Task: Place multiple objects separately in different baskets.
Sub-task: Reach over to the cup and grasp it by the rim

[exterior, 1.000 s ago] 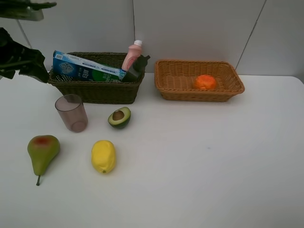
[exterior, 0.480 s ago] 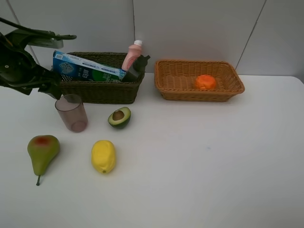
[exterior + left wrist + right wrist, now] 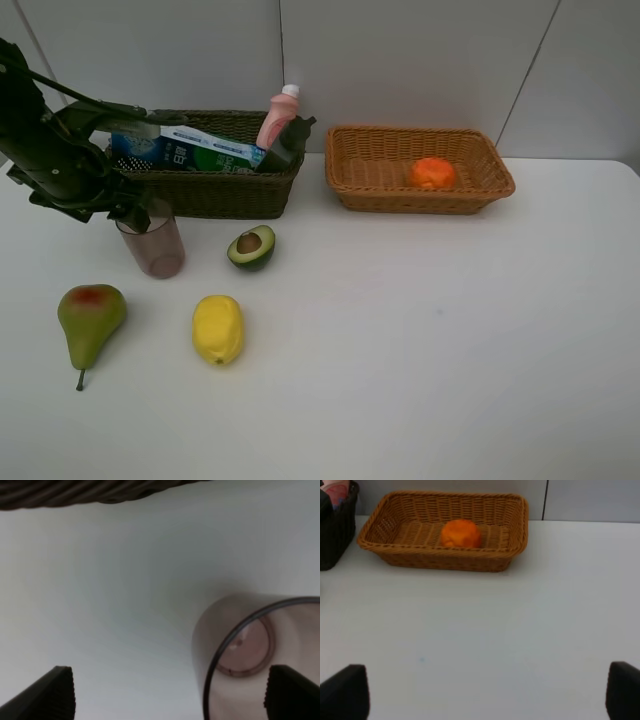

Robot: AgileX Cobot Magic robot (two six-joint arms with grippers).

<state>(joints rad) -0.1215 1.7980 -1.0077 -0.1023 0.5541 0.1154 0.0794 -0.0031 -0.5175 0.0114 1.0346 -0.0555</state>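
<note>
A translucent mauve cup (image 3: 154, 248) stands upright in front of the dark basket (image 3: 215, 192). My left gripper (image 3: 128, 212) hangs open just over the cup's rim. In the left wrist view the cup (image 3: 240, 650) lies close to one finger of the left gripper (image 3: 172, 700), and nothing is gripped. The dark basket holds the toothpaste box (image 3: 200, 151), pink bottle (image 3: 277, 117) and dark bottle (image 3: 291, 143). On the table lie the pear (image 3: 90, 315), lemon (image 3: 218, 329) and halved avocado (image 3: 251, 247). The orange (image 3: 433, 172) sits in the tan basket (image 3: 370, 172). My right gripper (image 3: 482, 695) is open and empty, and it faces that tan basket (image 3: 445, 557).
Both baskets stand along the back wall. The dark basket's woven edge (image 3: 75, 492) is close beyond the left gripper. White table (image 3: 450, 350) stretches across the right and front. The right arm is outside the exterior view.
The left arm has swung in from the left edge, rightward and down, and now covers the cup's rim. Nothing else has moved.
</note>
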